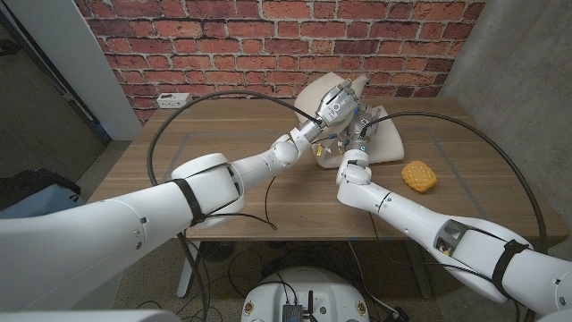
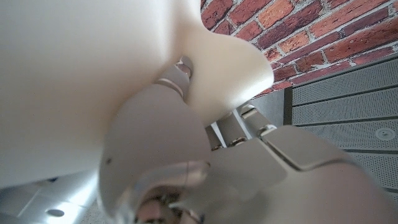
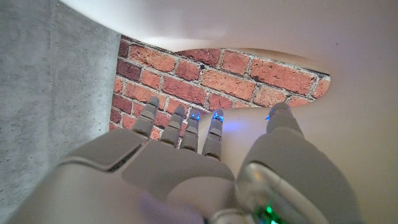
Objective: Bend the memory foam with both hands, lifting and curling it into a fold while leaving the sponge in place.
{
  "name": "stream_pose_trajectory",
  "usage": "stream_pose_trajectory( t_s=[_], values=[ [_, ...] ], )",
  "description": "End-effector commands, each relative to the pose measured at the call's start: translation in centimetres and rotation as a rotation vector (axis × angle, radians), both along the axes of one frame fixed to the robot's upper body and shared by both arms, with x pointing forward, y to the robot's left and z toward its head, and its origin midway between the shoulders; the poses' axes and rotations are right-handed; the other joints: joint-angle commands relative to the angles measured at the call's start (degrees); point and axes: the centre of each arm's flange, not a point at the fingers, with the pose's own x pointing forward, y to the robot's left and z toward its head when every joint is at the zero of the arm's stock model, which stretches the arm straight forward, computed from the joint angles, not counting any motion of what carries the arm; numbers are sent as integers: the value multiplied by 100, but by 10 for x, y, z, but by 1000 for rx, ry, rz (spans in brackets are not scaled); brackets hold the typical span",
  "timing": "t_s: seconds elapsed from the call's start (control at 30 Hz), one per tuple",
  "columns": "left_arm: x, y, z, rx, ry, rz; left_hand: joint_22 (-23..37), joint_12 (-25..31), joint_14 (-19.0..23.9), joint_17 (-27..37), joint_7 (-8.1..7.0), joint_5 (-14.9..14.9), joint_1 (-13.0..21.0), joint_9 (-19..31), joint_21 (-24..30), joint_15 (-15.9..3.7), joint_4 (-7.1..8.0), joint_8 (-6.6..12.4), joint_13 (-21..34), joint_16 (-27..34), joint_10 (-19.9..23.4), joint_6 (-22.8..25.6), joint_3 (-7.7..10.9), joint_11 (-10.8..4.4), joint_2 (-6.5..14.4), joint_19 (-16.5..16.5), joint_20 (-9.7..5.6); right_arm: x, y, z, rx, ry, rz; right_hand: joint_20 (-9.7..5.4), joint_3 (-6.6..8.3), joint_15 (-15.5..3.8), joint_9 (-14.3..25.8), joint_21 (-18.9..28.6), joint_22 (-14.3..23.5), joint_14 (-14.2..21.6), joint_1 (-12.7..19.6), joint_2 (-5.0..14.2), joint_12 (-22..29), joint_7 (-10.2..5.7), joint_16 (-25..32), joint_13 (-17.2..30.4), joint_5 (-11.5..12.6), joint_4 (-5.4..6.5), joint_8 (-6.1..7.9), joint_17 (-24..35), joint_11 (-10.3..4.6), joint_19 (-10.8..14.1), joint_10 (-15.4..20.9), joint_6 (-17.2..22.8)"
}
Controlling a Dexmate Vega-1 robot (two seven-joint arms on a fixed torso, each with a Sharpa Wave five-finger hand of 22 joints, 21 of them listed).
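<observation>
Bench (image 1: 223,143) of brown wood in front, crossed by both white arms reaching toward its far middle. Yellow sponge (image 1: 419,175) lying on the bench toward the right side, well apart from both hands, untouched. Farther back, cream memory foam (image 1: 380,136) at the far middle of the bench, its left part raised off the wood and curled upward, its right part low by the bench top. Left hand (image 1: 335,104) up at the raised edge of the foam, fingers (image 2: 180,68) clamped on it, foam curving over them in the left wrist view. Right hand (image 1: 357,136) just beside and below the left, against the foam's middle; in the right wrist view its fingers (image 3: 186,127) held close side by side with the thumb set apart, foam pressed on the thumb's side and arching over the tips; cannot tell whether actually gripped. Black cables (image 1: 179,116) looping over the bench on both sides. White power strip (image 1: 172,97) at the far left edge. Red brick wall (image 1: 268,45) behind, grey concrete to its right.
</observation>
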Motion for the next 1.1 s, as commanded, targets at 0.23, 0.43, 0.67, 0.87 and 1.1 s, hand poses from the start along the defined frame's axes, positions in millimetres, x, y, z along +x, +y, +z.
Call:
stream_pose_trajectory(
  t_s=[0.23,0.43,0.67,0.87,1.1],
  values=[
    [0,-13,-5,33,34,-4,-8,-12,46,20,8,-14,12,33,59,-644,-1,18,10,-15,53,100,-39,-1,-9,-50,-612,-20,-43,8,69,-49,-159,18,-278,324,20,135,26,-542,-473,-243,-138,95,-149,32,1,120,-158,63,167,-27,-513,-432],
    [-8,-9,-2,33,-55,0,-9,-2,42,18,6,-12,14,34,74,-644,-2,6,38,-20,57,91,-36,1,-8,-58,-605,-18,-41,9,-100,-45,-358,-29,19,119,22,155,13,-607,192,-21,-56,-17,-117,22,229,-209,-38,14,114,-17,-473,-413],
    [-16,1,4,-27,-108,-17,-10,-2,33,20,5,1,27,38,88,-644,-4,-4,65,-23,44,82,-25,1,0,-65,-583,-2,-48,10,-192,55,-489,-115,491,-81,15,301,1,-317,1384,29,-5,-202,-63,5,440,-397,58,-57,-113,684,-204,-86],
    [-23,6,1,-48,-133,-31,-11,-4,15,19,11,6,26,17,108,-643,-1,-37,104,-32,6,54,-16,1,3,-66,-546,8,-64,12,-235,114,-589,-107,546,-59,14,322,0,-307,1550,-8,-9,-210,-77,4,455,-387,64,-61,-145,834,-176,-11],
    [-29,6,1,-57,-144,-52,-13,5,0,21,10,12,30,48,125,-643,-4,-24,136,-35,-1,55,-2,2,4,-62,-516,11,-83,12,-253,147,-714,-108,647,-79,15,334,-5,-282,1796,-5,-20,-259,-83,4,496,-395,46,-61,-177,990,-168,4]
  ],
)
